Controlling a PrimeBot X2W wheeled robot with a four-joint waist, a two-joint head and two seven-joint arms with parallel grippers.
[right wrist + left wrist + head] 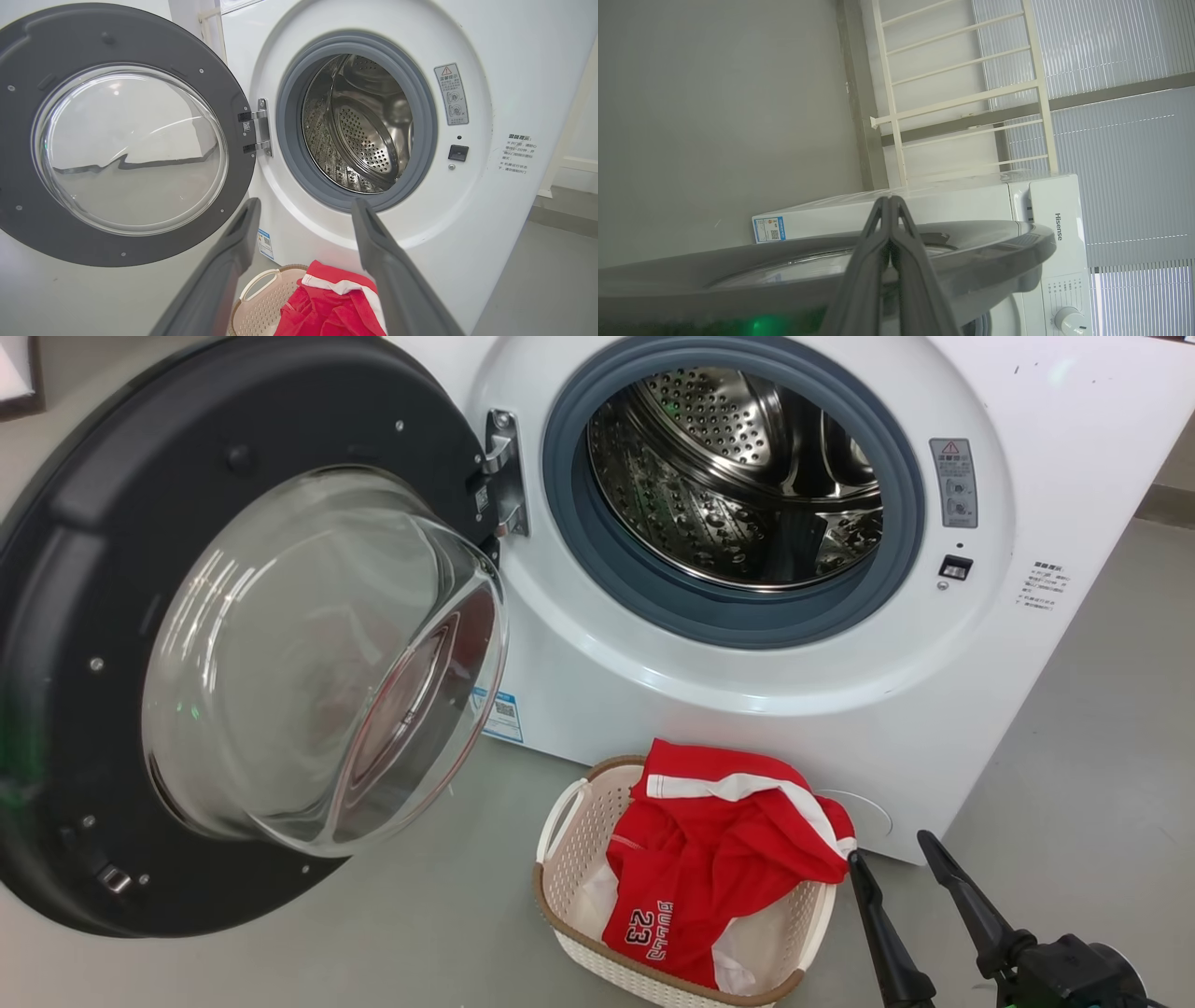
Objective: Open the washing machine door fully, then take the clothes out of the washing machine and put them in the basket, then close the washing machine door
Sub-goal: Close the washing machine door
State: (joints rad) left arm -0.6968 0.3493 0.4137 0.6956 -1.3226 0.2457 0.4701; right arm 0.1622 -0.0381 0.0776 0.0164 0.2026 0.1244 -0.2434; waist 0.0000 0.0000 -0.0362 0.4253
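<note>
On the grey floor (1120, 756), red white-striped clothes (719, 868) lie in the cream perforated basket (574, 859) near the white washing machine (747, 681), black-framed round door (84, 616) open left; right gripper (889, 849) fingers spread, left gripper (888, 200) fingers pressed together.

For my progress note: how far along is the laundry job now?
Done: washing machine door wide open, drum looks empty, clothes lie in the basket. In hand: nothing held; right gripper open, left gripper shut near the door. Left: closing the door.
</note>
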